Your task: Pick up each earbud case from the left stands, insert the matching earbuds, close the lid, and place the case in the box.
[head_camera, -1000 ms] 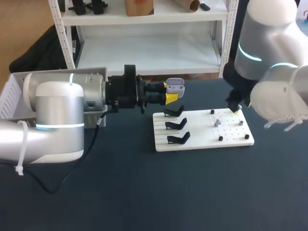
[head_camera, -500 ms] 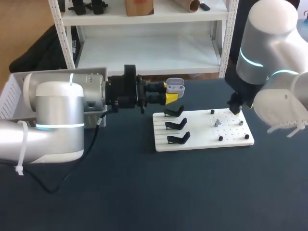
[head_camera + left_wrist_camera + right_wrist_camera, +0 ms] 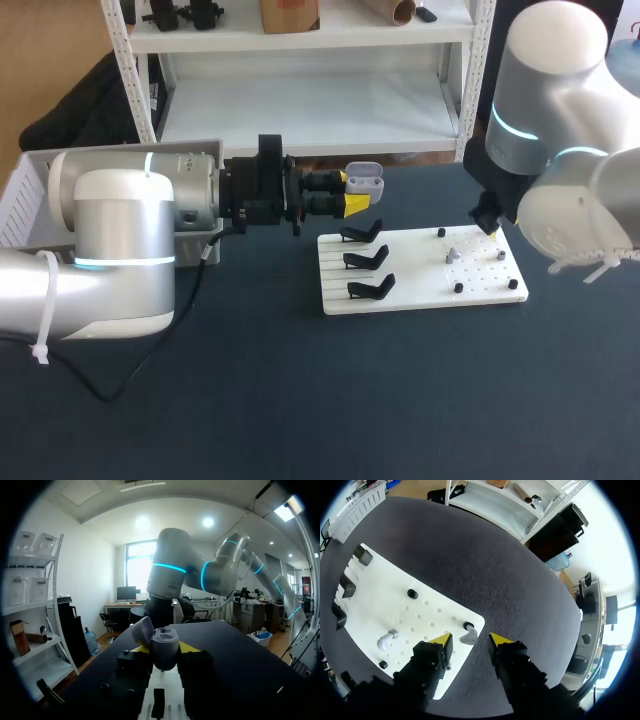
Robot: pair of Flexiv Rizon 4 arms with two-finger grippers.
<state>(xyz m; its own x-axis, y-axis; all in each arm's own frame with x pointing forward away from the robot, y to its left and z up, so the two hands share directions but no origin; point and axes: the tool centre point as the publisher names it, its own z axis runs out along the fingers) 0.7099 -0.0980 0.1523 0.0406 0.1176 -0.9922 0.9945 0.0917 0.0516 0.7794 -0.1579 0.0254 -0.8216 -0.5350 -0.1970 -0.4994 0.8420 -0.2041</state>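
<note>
Earbud [image 3: 468,638], small and grey, sits at the far right corner of the white board [image 3: 375,610]. It lies directly below and between the parted fingers of the right gripper [image 3: 470,641], untouched. The left gripper [image 3: 352,192] is clamped on the open earbud case [image 3: 364,181], held above the table just beyond the board's far edge, near its left end. The right arm is much nearer the earbud.

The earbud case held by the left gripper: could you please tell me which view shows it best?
The left wrist view: the earbud case sits close up between the fingers of the left gripper, lid open. The head view shows it small; the right wrist view misses it.
</note>
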